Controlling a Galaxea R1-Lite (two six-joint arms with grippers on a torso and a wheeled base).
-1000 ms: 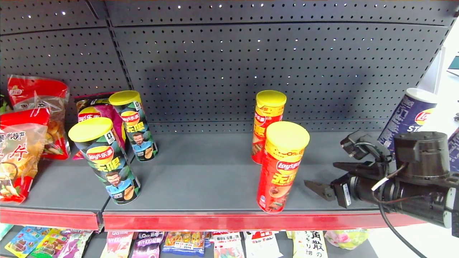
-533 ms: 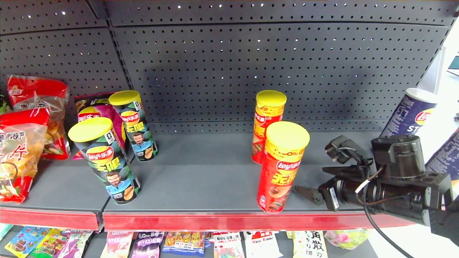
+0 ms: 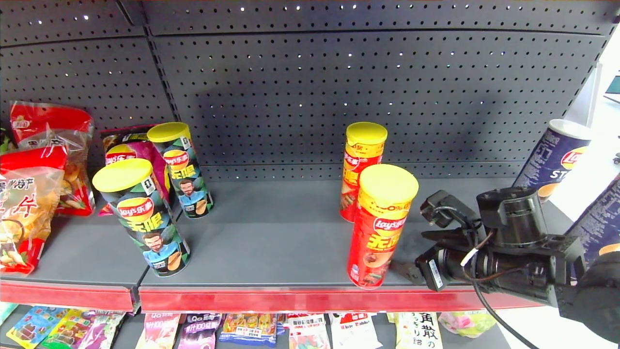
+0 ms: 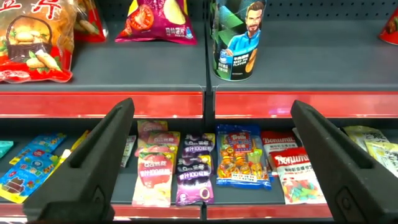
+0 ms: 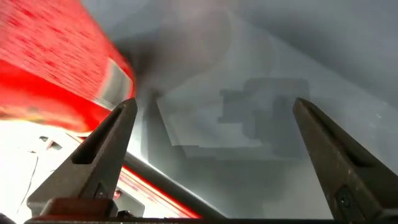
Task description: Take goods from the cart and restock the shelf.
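Head view: can (image 3: 380, 232) beside right gripper (image 3: 409, 250)

Two red cans (image 3: 381, 225) (image 3: 364, 165) just left of the right gripper (image 3: 410, 250), two green cans (image 3: 143, 220) (image 3: 183, 167) farther left, two blue cans (image 3: 552, 155) (image 3: 600, 220) to its right, three bags (image 3: 26, 213) (image 3: 51, 131) (image 3: 127, 154) far left; the packets (image 3: 249, 328) below overlap, uncounted.

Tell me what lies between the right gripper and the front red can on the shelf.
Nothing stands there. In the head view, the near finger of the open right gripper already reaches the edge of the front red can.
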